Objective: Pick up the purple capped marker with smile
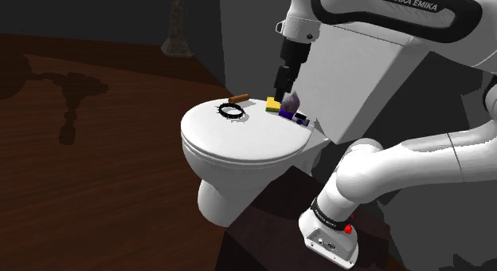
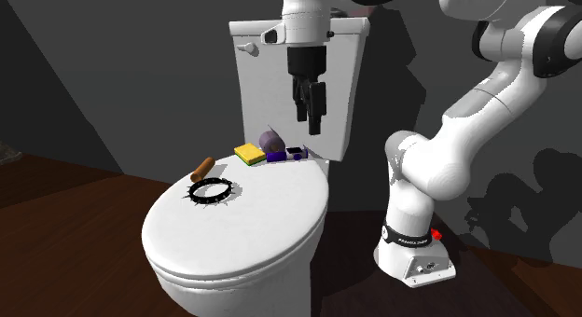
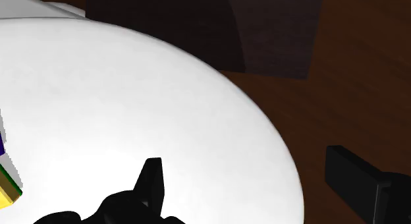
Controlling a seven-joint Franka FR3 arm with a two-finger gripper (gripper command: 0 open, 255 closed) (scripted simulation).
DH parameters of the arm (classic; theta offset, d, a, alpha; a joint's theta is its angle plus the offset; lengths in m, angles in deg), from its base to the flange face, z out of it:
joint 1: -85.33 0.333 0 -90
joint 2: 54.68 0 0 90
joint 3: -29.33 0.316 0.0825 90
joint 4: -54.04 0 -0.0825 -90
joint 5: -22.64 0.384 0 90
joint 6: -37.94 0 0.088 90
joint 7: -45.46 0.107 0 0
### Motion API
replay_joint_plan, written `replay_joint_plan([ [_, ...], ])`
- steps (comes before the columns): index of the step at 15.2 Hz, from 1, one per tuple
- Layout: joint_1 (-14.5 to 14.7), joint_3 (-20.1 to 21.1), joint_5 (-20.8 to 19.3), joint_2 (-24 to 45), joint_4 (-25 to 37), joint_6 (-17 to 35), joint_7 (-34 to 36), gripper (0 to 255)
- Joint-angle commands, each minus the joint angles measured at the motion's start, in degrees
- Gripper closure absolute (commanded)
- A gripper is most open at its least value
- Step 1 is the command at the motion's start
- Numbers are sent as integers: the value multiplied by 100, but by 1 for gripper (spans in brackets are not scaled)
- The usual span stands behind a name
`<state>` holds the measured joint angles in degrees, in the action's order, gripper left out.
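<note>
Toilet lid: black spiked ring in front. Marker lies at lid's back edge, 2 o'clock of ring, untouched. Hand hangs above it toward 1 o'clock, fingers apart, empty. Descent, grasp and lift all left.

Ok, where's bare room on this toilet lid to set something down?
The front half of the lid, ahead of the black ring, is bare. Its back edge is crowded: brown cylinder, yellow block, marker, gripper above.
</note>
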<state>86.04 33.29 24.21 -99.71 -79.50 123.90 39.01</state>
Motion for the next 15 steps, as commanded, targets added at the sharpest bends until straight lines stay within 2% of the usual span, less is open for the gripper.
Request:
replay_joint_plan([
  [1,0,0,0,0,0,0,0,0],
  [8,-307,-802,-624,-134,-739,704,-857,0],
  [15,-663,-1672,-1251,147,-1147,1548,-1696,0],
])
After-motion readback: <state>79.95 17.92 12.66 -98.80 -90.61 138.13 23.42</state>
